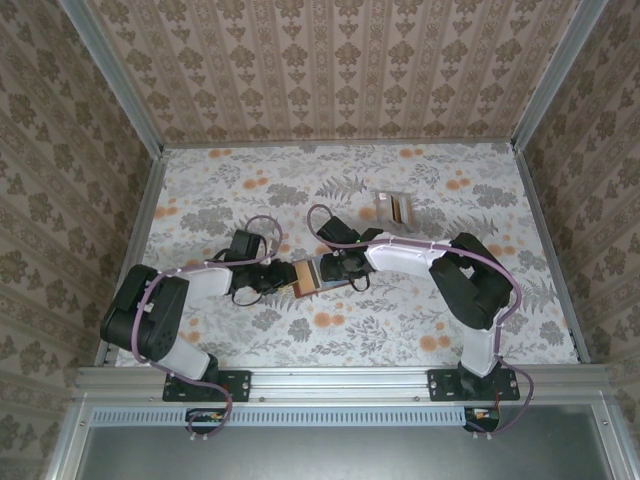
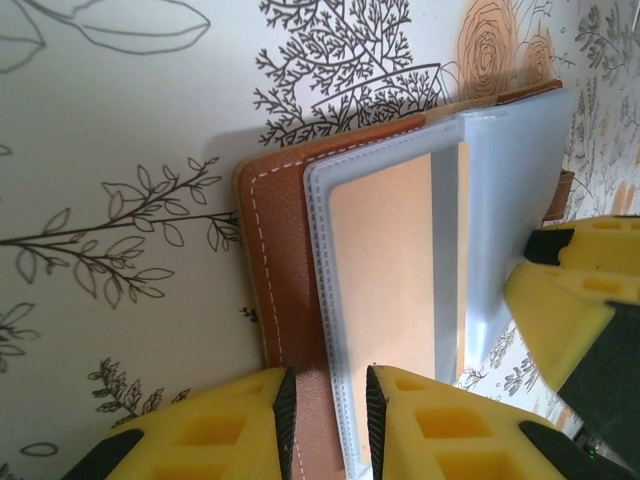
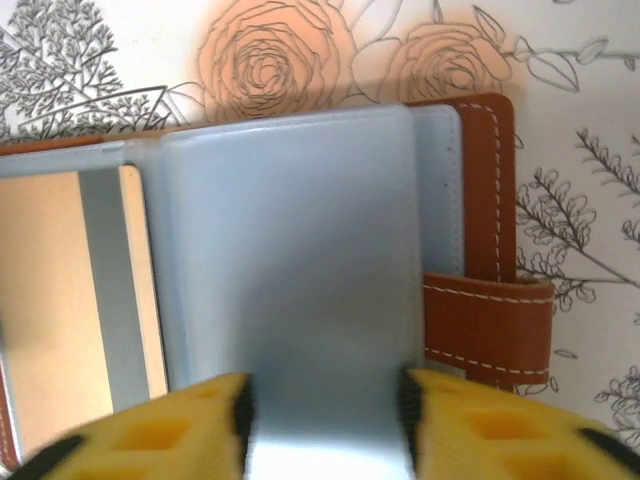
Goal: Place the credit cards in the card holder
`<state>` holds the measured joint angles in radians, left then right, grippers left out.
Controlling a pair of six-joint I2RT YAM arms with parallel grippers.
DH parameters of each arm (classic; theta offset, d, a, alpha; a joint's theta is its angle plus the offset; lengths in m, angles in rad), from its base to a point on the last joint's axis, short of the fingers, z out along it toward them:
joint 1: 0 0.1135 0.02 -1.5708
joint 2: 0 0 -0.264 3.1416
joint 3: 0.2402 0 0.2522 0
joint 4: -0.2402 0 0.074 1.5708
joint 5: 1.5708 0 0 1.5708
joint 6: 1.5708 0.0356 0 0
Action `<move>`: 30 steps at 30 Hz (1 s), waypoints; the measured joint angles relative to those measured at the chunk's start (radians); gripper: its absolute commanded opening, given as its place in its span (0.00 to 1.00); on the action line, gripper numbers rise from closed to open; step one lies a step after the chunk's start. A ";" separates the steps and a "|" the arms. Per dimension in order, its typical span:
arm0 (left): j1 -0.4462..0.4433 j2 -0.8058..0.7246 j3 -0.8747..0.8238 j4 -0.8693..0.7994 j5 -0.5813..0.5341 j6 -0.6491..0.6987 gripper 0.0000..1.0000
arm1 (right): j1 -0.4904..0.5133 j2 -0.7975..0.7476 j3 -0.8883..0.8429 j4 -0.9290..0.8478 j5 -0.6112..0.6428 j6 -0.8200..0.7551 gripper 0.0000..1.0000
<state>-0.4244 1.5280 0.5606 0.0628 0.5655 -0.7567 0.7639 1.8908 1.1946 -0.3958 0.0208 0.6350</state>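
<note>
The reddish-brown card holder [image 1: 303, 276] lies open on the table between both grippers. Its leather cover [image 2: 275, 250] carries clear sleeves, and a tan card [image 2: 385, 270] sits in one of them. My left gripper [image 2: 328, 385] stands a little open over the holder's left edge, with leather and sleeve rim in the gap. My right gripper [image 3: 325, 390] has its jaws apart over a pale blue-grey sheet [image 3: 290, 250], sleeve page or card I cannot tell, raised off the holder. The closing tab [image 3: 485, 330] sticks out at the right. More credit cards [image 1: 395, 208] lie further back.
The floral table top [image 1: 220, 190] is walled by patterned panels [image 1: 330, 70] at the back and both sides. The right arm's elbow [image 1: 475, 280] stands to the right of the holder. A metal rail [image 1: 340, 380] runs along the near edge.
</note>
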 measured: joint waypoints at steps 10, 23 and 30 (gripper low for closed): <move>-0.006 0.016 0.006 0.022 -0.002 -0.011 0.28 | 0.014 0.061 0.087 -0.031 -0.014 0.021 0.28; -0.008 0.018 0.019 0.020 -0.001 -0.010 0.29 | 0.008 0.061 0.020 0.160 -0.286 0.005 0.32; 0.024 -0.042 0.090 -0.119 -0.010 0.000 0.32 | -0.003 0.061 0.003 0.264 -0.403 0.007 0.27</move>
<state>-0.4004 1.4864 0.6506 -0.0566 0.5560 -0.7563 0.7609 1.9518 1.1976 -0.1314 -0.3820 0.6418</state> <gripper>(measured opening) 0.314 0.276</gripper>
